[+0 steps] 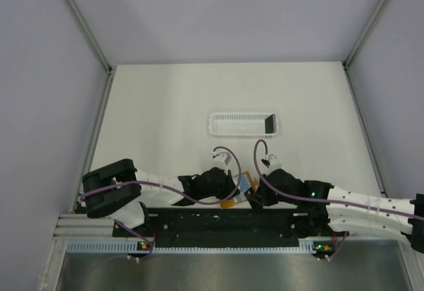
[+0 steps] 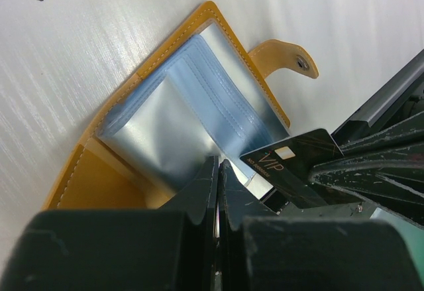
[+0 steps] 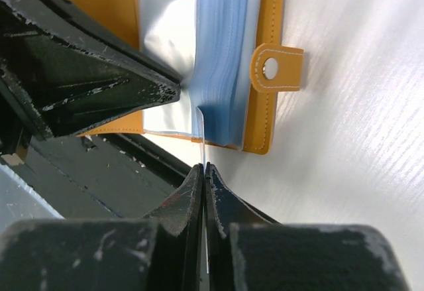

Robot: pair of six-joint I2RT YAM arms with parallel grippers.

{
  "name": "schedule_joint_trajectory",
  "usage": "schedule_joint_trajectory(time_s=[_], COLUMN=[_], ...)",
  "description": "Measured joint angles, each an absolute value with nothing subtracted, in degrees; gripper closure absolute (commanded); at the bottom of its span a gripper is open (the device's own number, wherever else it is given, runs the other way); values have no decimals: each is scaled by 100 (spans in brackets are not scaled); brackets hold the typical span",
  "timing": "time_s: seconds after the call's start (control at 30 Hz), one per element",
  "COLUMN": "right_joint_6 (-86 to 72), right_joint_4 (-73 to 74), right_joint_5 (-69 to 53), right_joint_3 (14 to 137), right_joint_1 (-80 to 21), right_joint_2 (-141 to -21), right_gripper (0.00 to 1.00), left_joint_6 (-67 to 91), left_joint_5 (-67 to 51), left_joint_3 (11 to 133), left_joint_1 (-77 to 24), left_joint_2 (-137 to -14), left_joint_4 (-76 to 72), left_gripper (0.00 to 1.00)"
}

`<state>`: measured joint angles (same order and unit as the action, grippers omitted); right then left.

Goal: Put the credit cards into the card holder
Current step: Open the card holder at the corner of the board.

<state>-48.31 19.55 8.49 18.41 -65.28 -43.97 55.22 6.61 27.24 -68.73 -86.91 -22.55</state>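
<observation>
- Left pincer: closed tight, nipping a clear sleeve of the card holder.
- Right pincer: closed on a black credit card, whose corner is at the sleeves.
- The card holder lies open on the counter, between both pincers.
- A second card stands in the white tray, well apart.

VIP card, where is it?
Left wrist view, right of centre: the VIP card sits in the right gripper, its corner at the open card holder's sleeves, right of the left gripper.

card holder: stitched leather-look, glossy clear sleeves | credit card: glossy black plastic
</observation>
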Motion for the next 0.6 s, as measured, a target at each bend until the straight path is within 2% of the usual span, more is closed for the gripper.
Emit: schedule_joint_trajectory(time_s=[0.6], right_joint_6=[-5019], right_joint_4=[2154], right_joint_5=[1044], right_joint_3=[1831], right_joint_1=[-6206], right_joint_2=[-4200], right_gripper=[100], left_joint_6=[5542], left_joint_5=[663], left_joint_3=[2724], left_joint_1=[-6873], left_joint_2=[-8691], left_joint_4=[-2261], left_gripper=[100])
